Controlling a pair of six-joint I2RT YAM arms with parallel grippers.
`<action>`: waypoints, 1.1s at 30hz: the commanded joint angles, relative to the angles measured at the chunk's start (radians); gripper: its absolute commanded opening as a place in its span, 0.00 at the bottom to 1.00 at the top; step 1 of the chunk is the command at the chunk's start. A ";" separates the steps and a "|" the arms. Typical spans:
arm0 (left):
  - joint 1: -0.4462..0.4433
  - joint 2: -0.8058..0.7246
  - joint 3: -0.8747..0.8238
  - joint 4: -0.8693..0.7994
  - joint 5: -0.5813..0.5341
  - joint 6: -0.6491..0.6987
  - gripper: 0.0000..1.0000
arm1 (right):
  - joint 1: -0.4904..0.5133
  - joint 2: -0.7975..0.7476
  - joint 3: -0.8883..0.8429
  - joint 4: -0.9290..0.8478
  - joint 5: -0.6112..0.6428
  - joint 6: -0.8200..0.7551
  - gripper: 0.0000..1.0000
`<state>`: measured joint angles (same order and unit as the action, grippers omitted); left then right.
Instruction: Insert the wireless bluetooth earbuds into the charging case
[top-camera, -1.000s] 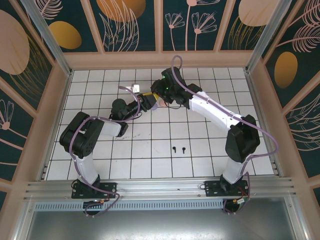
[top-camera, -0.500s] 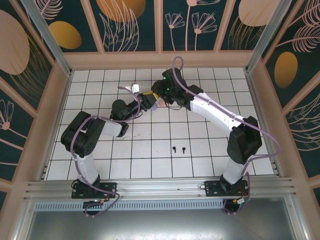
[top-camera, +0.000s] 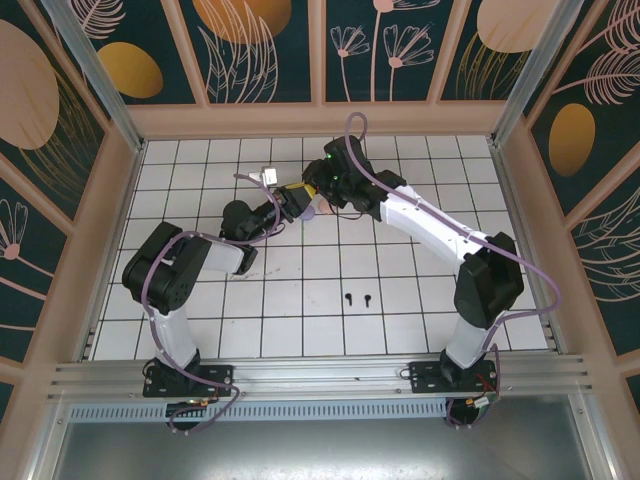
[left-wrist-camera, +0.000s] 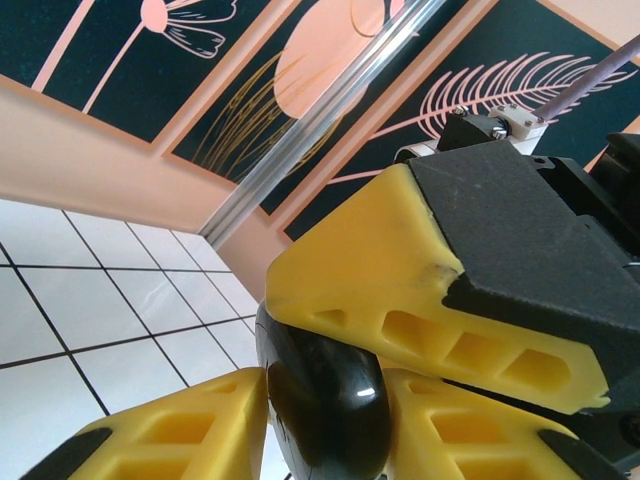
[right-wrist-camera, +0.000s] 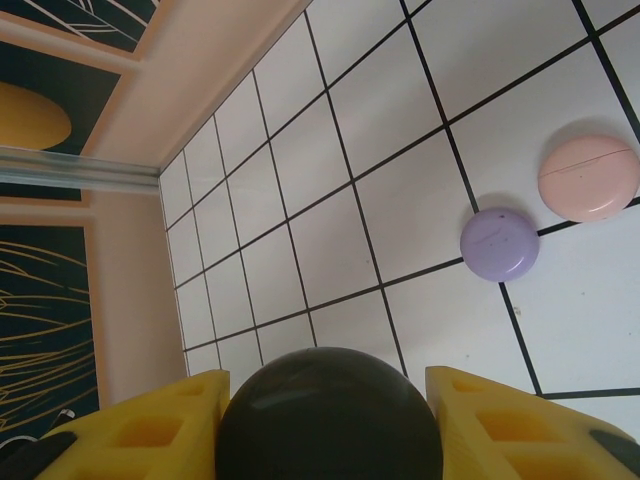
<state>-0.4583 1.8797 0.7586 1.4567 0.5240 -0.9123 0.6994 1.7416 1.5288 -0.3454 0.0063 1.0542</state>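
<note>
The two black earbuds (top-camera: 348, 299) (top-camera: 367, 298) lie side by side on the white tiled table (top-camera: 240, 320), apart from each other and untouched. They sit at about 5 o'clock from where the two arms meet, well apart from both grippers. Each seems to lie with its long axis running 12 to 6 o'clock, bud at the far end and stem toward the arm bases, though they are too small to be sure.

The left gripper (left-wrist-camera: 325, 385) is closing on a glossy black case (left-wrist-camera: 320, 415), which sits edge-on between its yellow fingers (left-wrist-camera: 170, 435). The right gripper (right-wrist-camera: 328, 380) pinches the same black case from the other side, its rounded face bulging between that gripper's pads (right-wrist-camera: 150, 425). One of the right arm's yellow fingers also shows in the left wrist view, at 12 o'clock above the case and touching its rim.

A lilac case (right-wrist-camera: 499, 243) lies shut on the tiles at 6 o'clock from the held case. A pink case (right-wrist-camera: 588, 178) lies just beside it, at 2 o'clock, both flat and lid-up.
</note>
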 joint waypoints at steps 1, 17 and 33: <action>-0.002 0.019 -0.006 0.047 0.022 -0.009 0.37 | 0.007 -0.030 0.001 0.028 0.015 0.009 0.33; -0.002 0.034 0.002 0.042 0.028 -0.009 0.12 | 0.012 -0.029 0.001 0.040 0.014 0.009 0.35; 0.004 -0.043 0.002 -0.111 0.104 0.061 0.00 | -0.135 -0.232 -0.137 0.049 0.013 -0.165 0.75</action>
<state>-0.4583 1.8828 0.7586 1.3846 0.5747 -0.8982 0.6125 1.6058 1.4693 -0.3271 0.0238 0.9676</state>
